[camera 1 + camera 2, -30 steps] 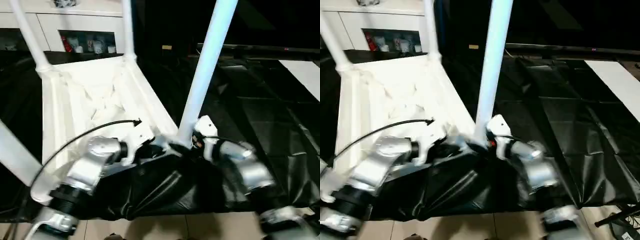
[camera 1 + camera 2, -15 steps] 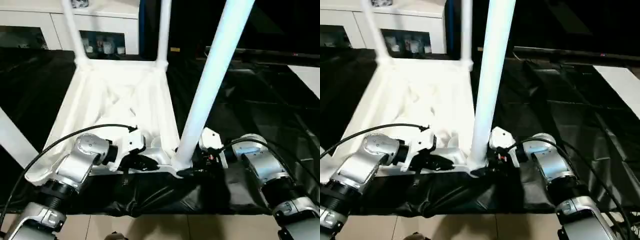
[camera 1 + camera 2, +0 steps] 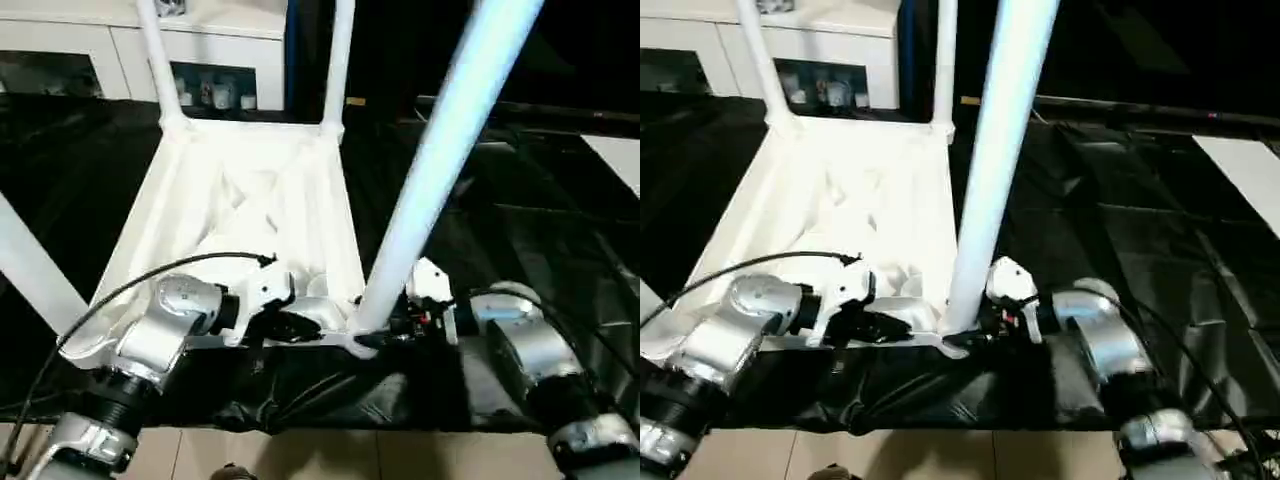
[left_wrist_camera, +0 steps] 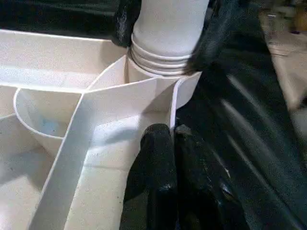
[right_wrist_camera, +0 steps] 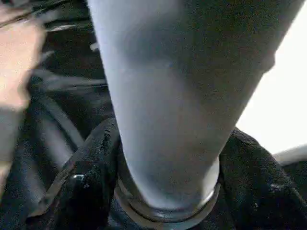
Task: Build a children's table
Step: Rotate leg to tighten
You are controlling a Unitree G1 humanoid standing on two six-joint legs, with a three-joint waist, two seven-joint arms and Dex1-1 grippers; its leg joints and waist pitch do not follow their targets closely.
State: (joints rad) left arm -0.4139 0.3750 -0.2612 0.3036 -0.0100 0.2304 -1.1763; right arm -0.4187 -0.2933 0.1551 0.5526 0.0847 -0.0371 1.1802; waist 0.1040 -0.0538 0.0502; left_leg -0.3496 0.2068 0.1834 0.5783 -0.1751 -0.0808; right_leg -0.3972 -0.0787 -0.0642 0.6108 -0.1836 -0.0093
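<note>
1. At the left, the white plastic table top (image 3: 240, 215) is seen lying upside down on black sheeting (image 3: 520, 240), ribbed underside up. Two tube legs (image 3: 160, 60) stand in the far corner sockets, and another leg (image 3: 30, 265) crosses the near left edge.
2. The left hand (image 4: 170, 158) is seen with its two black fingers pressed together, pinching the thin near rim of the table top just beside the near right corner socket (image 4: 160, 72). This pinch is best kept firm, so that the top is not dragged while the leg is worked.
3. In the middle, the fourth leg (image 3: 440, 170) rises from that near right socket, leaning slightly to the right. Ridged rings at its foot are seen above the socket mouth, so it is judged not fully seated.
4. At the right, the right hand (image 5: 168, 158) is closed around the foot of this leg, one black finger (image 5: 88, 163) on each side.
5. The leg should probably be brought upright over the socket before it is pressed or turned home; force applied while it leans could jam it or tip the top.
6. A white glass-door cabinet (image 3: 215, 60) stands behind, well apart.
</note>
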